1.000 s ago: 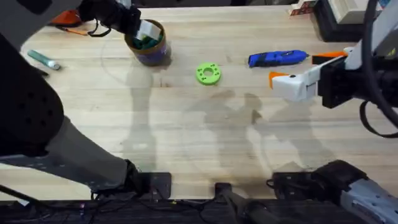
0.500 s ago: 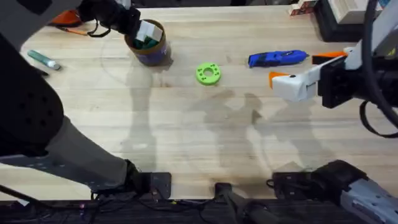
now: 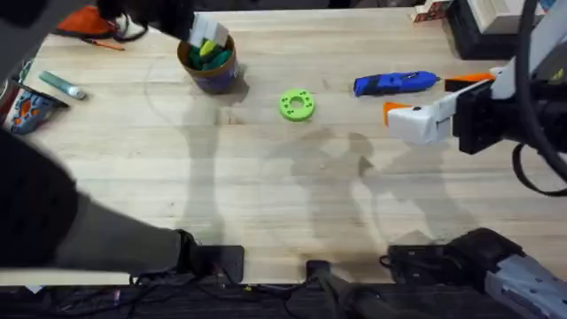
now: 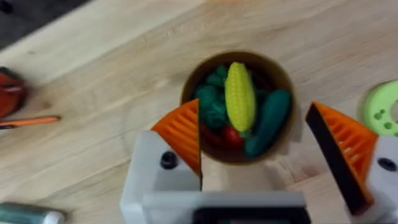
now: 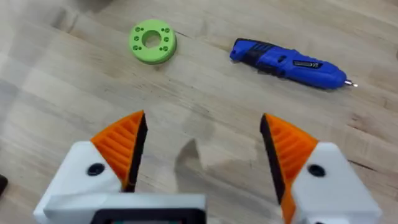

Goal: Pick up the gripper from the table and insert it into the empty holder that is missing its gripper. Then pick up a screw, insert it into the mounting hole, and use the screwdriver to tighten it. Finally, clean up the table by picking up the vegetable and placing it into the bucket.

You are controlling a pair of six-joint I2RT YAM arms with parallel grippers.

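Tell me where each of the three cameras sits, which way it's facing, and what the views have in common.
Overhead: fixed above the arm bases, looking down and forward at the table; both arms show.
Left wrist: on the left arm, looking down into the bucket holding the vegetable; open left gripper.
Right wrist: looks down at the screwdriver and green disc; open right gripper.
Shared: overhead also shows the bucket, screwdriver and disc.

Left hand [image 4: 255, 149] higher above bucket [image 3: 209, 64]

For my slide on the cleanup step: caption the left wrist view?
Open left end effector above the bucket, the yellow corn vegetable lying inside on green pieces.
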